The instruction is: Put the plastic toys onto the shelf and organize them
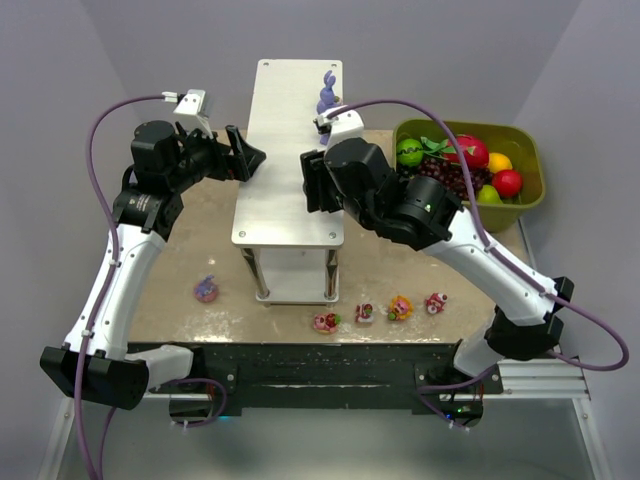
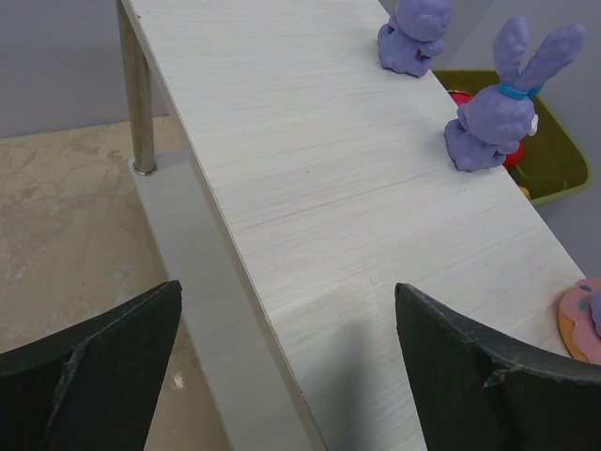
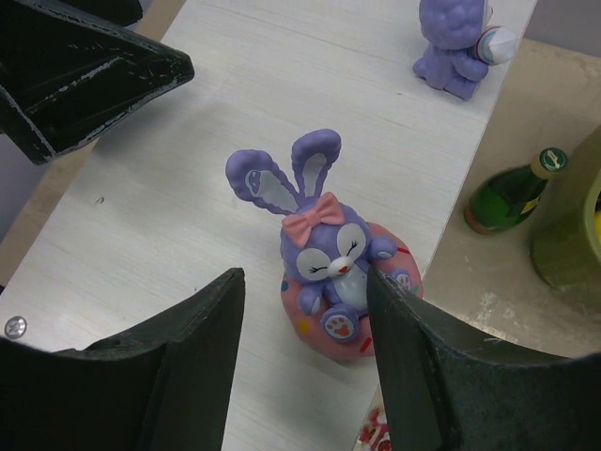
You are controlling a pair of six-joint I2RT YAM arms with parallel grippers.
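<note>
Table (image 1: pixel 190 240) was scuffed tan, walls (image 1: pixel 60 60) grey. Left gripper (image 2: pixel 288 291) gaped wide; right gripper (image 3: pixel 305 274) straddled bunny (image 3: pixel 329 268), unclamped. Only right wrist showed bottle (image 3: pixel 507 195), 3 o'clock.

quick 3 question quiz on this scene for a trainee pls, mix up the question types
1. True or false: the left gripper holds a toy.
2. The bunny on the pink base between the right gripper's jaws stands on: A the shelf's top board; B its lower tier; C the green bin.
3. In the top view, how many small toys lie on the table in front of the shelf?
Key: 1 false, its jaws are open and empty. 2 A. 3 five.
</note>
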